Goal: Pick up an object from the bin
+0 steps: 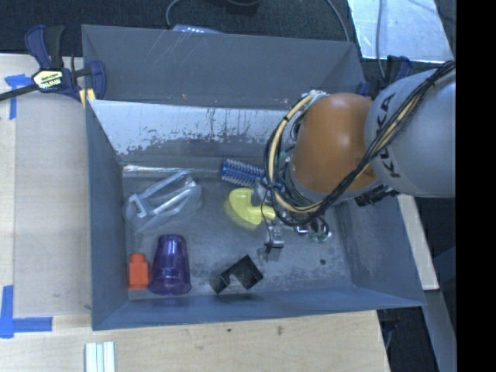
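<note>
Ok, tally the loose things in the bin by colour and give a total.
Clear: 1, crumpled clear plastic packet
Blue: 1, blue bristled brush
Yellow: 1, rounded yellow plastic piece
Purple: 1, translucent purple plastic cup
Orange: 1, small orange plastic block
Black: 1, angular black piece
Total: 6

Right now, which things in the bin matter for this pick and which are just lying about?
In play: gripper; yellow rounded plastic piece beside it.
Lying about: blue bristled brush; clear plastic packet; purple translucent cup; small orange cap; black folded clip.
</note>
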`<control>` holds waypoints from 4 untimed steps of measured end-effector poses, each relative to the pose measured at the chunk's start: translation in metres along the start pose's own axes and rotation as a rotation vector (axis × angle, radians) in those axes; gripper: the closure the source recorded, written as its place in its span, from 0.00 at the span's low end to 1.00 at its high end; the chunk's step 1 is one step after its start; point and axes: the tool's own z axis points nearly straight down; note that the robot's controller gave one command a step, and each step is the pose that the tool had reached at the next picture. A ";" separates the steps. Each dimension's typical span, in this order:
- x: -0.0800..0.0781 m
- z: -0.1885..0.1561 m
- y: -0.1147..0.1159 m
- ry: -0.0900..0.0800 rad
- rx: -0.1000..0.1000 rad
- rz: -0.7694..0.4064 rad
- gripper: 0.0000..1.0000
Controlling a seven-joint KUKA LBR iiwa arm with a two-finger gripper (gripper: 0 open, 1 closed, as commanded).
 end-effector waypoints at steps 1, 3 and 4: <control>-0.047 0.059 -0.043 -0.008 0.001 -0.069 1.00; -0.046 0.059 -0.042 -0.005 0.000 -0.069 0.00; -0.046 0.059 -0.039 -0.004 0.001 -0.054 0.00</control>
